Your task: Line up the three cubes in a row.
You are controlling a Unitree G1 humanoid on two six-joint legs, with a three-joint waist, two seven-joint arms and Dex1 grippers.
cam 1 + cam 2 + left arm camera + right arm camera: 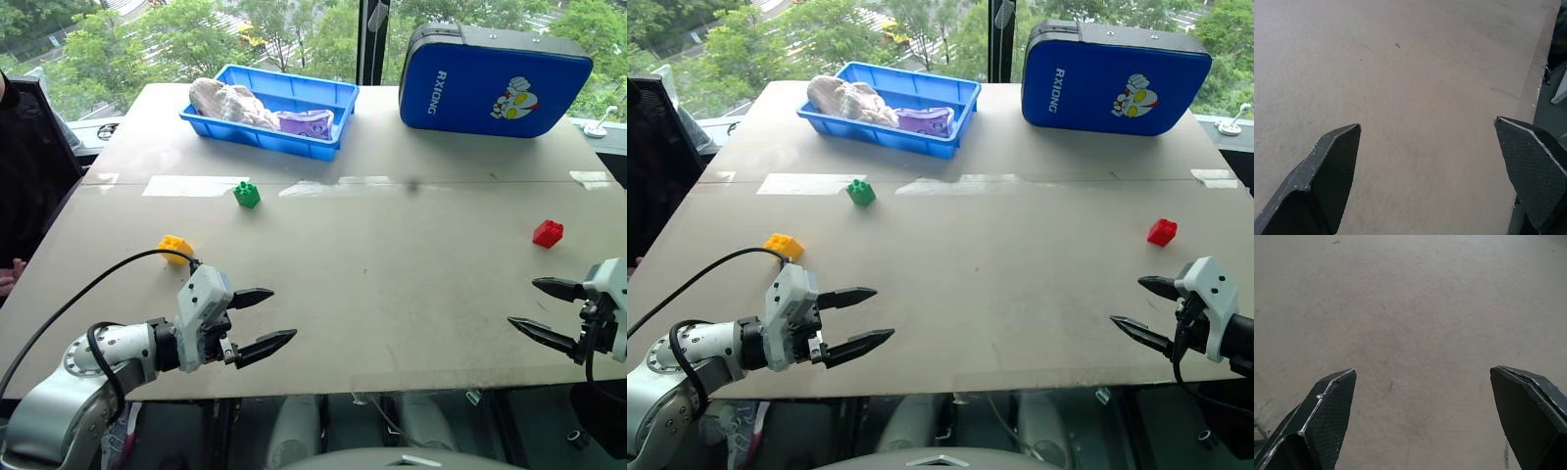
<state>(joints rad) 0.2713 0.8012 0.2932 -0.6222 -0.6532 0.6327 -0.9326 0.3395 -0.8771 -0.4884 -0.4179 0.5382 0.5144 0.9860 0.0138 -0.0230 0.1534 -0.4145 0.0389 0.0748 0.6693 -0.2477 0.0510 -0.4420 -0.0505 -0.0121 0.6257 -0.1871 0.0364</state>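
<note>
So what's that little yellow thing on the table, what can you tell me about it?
The yellow brick is a small toy building block, plastic by its look, with round studs on top. It sits studs up, flat on the tan table, on the robot's left side, alone: nothing touches it. A black cable arcs close by it. The left gripper is nearer the table's front edge, jaws open, holding nothing.

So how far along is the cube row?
Nothing looks done: the green cube, yellow cube and red cube sit scattered, far apart on the table. Nothing is in hand; left claw and right claw are open and empty. All three placements remain.
</note>
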